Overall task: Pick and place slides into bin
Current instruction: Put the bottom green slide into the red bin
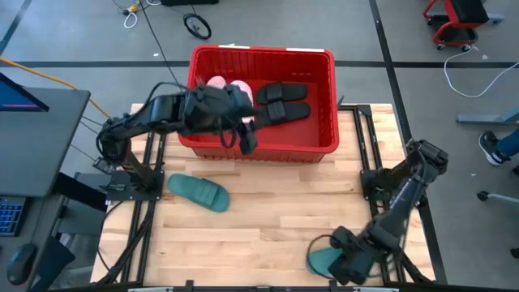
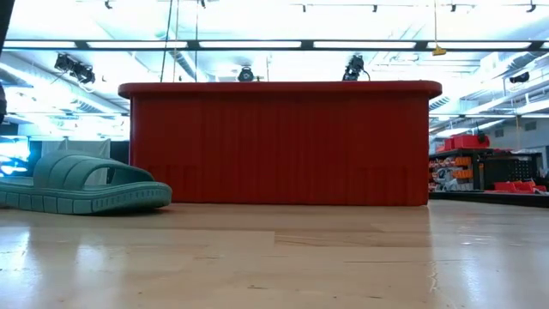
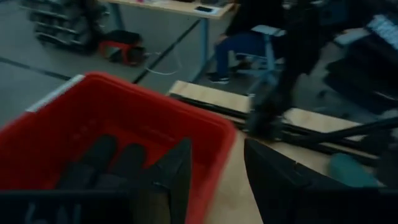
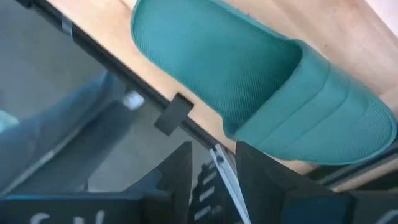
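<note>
Bin (image 1: pixel 324 97) red, ribbed, holding black slides (image 1: pixel 280 102)

Four slides (image 1: pixel 263 101) in bin (image 1: pixel 324 150), two outside.

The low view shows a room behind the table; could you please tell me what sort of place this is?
Probably a robotics lab or workshop: long ceiling strip lights, red storage racks, and a grey concrete floor with trailing cables.

high: overhead | low: table-level | wrists: close | shared: bin (image 1: pixel 324 105), green slide (image 2: pixel 81 184)
</note>
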Controlling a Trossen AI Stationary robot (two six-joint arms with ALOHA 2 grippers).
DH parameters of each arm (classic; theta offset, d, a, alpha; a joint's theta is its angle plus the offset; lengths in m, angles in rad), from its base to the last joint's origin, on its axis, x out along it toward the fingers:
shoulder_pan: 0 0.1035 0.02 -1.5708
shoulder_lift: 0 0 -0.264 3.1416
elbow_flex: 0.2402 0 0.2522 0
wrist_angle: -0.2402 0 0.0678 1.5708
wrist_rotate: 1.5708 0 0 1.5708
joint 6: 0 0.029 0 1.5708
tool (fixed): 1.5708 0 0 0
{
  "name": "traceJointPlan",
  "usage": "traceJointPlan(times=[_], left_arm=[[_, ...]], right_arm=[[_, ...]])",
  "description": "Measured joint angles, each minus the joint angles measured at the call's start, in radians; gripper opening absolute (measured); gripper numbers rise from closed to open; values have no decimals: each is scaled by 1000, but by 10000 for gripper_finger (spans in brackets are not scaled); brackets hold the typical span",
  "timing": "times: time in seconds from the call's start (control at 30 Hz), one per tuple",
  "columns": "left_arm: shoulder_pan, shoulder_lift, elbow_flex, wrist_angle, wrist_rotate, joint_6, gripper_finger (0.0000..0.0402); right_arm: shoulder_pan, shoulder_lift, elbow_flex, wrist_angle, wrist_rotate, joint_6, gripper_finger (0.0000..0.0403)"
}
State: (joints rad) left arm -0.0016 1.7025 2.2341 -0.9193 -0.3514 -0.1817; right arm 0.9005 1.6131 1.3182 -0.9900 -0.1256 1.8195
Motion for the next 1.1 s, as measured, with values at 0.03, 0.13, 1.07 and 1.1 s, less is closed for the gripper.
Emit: traceJointPlan(times=[0.03, 0.13, 1.07, 1.1], left_arm=[[-17, 0, 0, 0, 0, -18, 152], [-65, 0, 0, 1, -2, -55, 154], [-196, 0, 0, 1, -2, -113, 133], [-196, 0, 0, 1, -2, -113, 134]], right_arm=[[22, 0, 0, -1, 30, 29, 128], [69, 2, -1, -3, 102, 99, 128], [-119, 4, -345, 489, 226, 9, 128], [-125, 4, -335, 487, 226, -8, 128]])
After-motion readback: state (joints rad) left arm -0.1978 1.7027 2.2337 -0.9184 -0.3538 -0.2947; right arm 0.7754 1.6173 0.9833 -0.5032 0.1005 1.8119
